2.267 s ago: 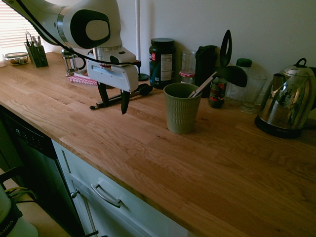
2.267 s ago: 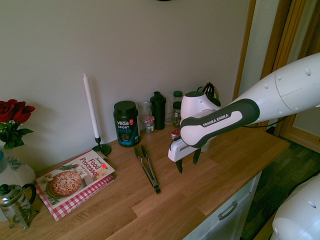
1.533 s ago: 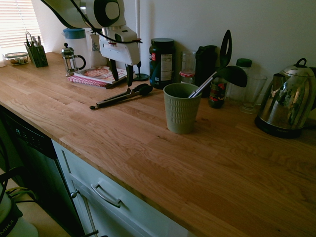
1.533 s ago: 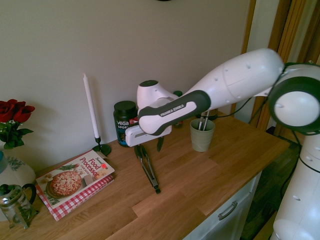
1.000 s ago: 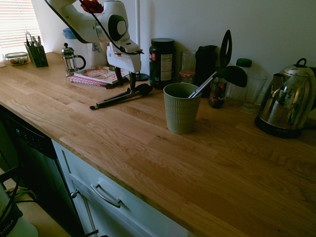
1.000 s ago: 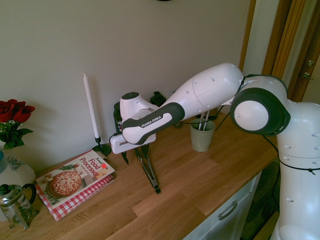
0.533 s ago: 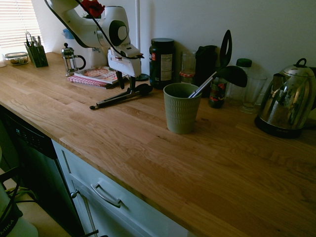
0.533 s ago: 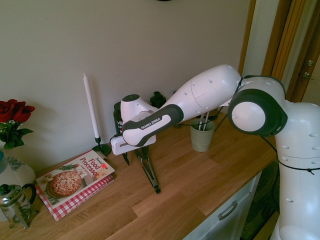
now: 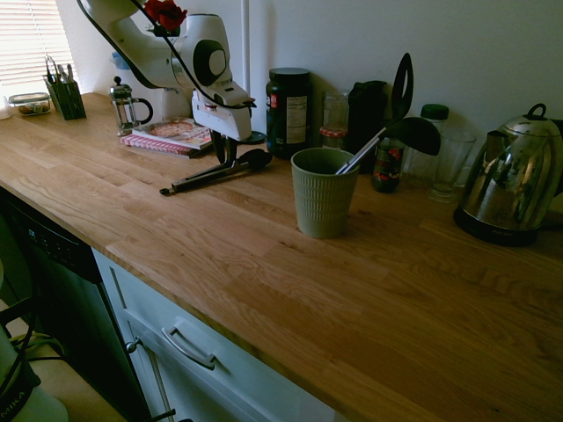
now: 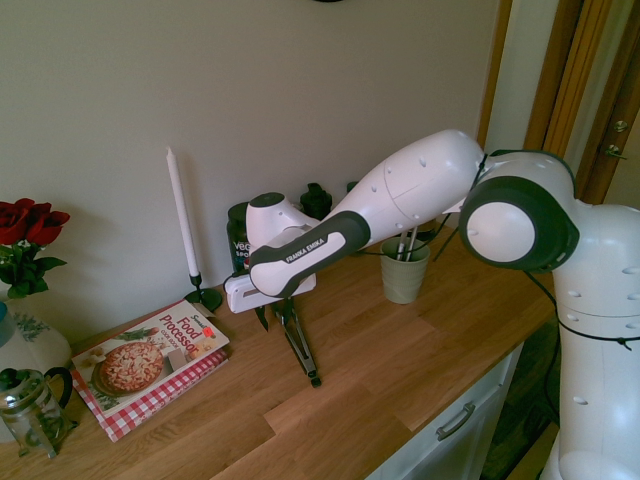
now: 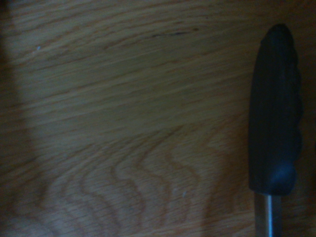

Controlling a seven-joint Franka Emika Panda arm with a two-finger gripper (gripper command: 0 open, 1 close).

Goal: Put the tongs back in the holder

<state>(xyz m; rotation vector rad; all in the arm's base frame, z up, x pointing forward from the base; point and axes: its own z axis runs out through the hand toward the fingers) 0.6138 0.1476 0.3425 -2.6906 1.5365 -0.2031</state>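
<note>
The two-finger gripper [image 9: 226, 162] points down at the tongs, left of the sage-green ribbed cup in the first exterior view, its fingers partly spread; whether they touch the tongs I cannot tell. Seen from that side, the sage-green ribbed cup [image 9: 324, 202] stands upright nearest on the wooden countertop [image 9: 264, 281], holding a black ladle [image 9: 415, 136] and a second black-headed utensil [image 9: 403, 83], both leaning rightward. The stainless-steel kettle [image 9: 515, 176] is well to the cup's right. The tongs [image 9: 198, 182] lie on the countertop to the cup's left, outside it, with their scalloped black tips towards the wall; one tip shows blurred in the wrist view. Behind the cup are a small dark jar [image 9: 387, 167], a black shaker bottle [image 9: 366, 123], a glass jar with a red-and-white lid [image 9: 334, 132] and, a little left, a black Vega Sport protein tub [image 9: 288, 114]. Farther left of the cup lie a Food Processor cookbook [image 9: 176, 132] and, beyond it, a French press [image 9: 126, 105]. Far left of the cup stands a dark cutlery caddy [image 9: 66, 99].
</note>
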